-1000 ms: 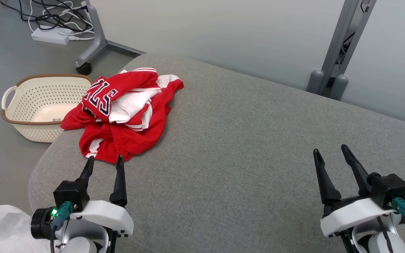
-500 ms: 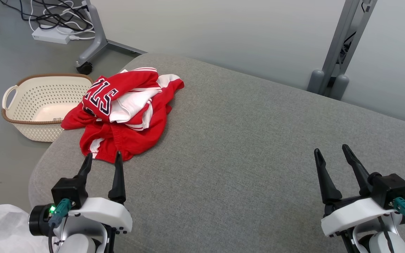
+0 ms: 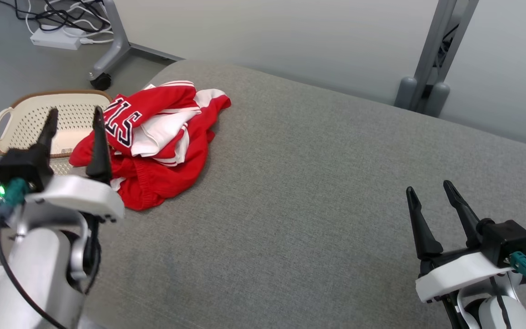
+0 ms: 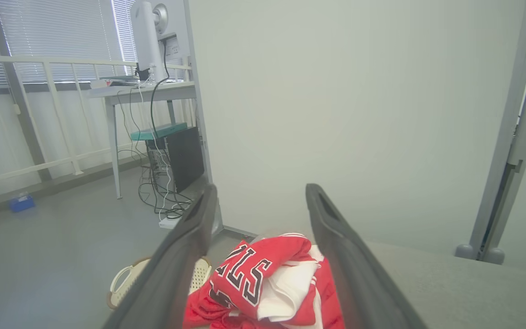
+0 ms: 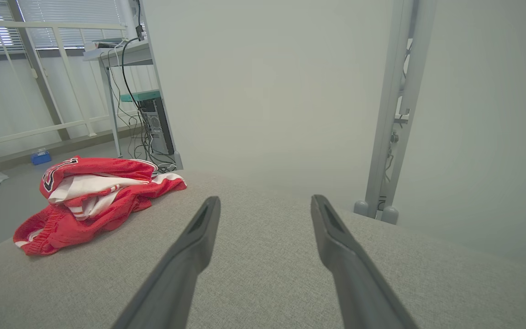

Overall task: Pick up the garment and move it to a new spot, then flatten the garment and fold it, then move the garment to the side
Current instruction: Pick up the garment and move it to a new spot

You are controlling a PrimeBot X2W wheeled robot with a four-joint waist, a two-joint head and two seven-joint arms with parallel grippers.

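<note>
Lying crumpled at the far left corner of the cushion (image 3: 313, 183), the garment (image 3: 153, 137) sits just ahead of and below the released left pincer (image 3: 75, 110), well apart from the released right pincer (image 3: 428, 186).

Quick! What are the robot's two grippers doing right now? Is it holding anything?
Left gripper: open, holding nothing, aimed at the red garment.
Right gripper: open, holding nothing, above the grey cushion.
</note>
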